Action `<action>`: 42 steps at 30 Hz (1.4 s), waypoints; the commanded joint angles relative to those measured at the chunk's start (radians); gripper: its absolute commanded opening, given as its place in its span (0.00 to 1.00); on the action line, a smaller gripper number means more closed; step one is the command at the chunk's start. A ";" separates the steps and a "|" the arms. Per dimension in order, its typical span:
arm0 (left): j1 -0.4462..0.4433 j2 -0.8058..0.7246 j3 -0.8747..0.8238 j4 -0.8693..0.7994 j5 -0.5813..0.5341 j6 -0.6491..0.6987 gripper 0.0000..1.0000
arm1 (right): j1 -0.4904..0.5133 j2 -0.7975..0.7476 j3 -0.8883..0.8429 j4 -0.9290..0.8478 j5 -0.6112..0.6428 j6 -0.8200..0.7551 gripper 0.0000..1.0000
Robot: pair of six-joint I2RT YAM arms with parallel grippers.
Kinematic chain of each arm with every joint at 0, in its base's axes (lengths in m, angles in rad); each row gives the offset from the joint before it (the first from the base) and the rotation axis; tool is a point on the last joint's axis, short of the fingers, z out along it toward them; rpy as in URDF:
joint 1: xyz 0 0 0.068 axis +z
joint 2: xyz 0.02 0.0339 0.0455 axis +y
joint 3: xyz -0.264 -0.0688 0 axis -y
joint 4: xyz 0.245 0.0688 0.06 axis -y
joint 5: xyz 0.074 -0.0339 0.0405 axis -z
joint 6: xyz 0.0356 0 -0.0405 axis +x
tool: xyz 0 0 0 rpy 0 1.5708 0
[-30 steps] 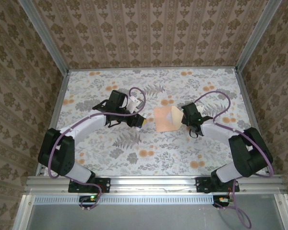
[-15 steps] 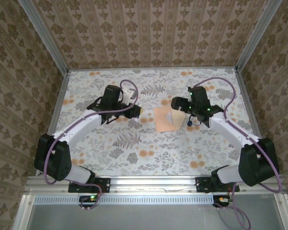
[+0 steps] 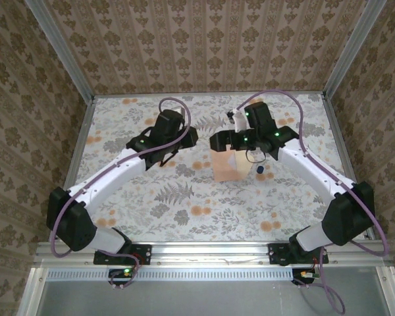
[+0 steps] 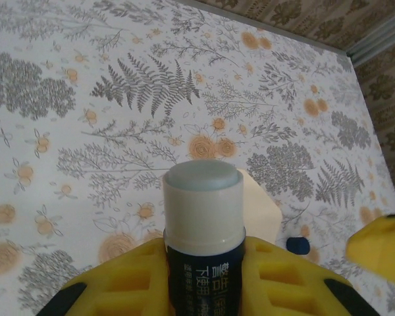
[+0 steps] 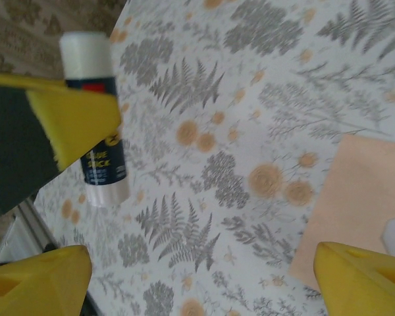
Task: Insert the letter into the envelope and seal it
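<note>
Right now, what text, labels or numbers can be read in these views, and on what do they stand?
"STICK" on the glue stick, on its dark label, right wrist view; the word above it is "GLUE".
White characters on that label, left wrist view: partly hidden, not readable.
The envelope: no text seen.

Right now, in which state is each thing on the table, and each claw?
left claw: shut on the glue stick.
glue stick: uncapped.
cap: lying loose on the table.
right claw: open, empty.
envelope: flat on the table; flap unclear.
</note>
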 commanded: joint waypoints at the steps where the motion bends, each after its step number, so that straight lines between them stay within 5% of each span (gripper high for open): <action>1: -0.013 0.011 0.022 -0.026 -0.065 -0.157 0.00 | 0.040 0.027 0.049 -0.055 -0.018 -0.031 0.85; 15: -0.018 -0.005 -0.045 0.088 0.046 -0.254 0.00 | 0.088 0.093 0.067 0.045 -0.102 0.010 0.65; 42: 0.015 -0.034 -0.106 0.208 0.148 -0.333 0.00 | 0.094 0.126 0.051 0.106 -0.133 0.042 0.45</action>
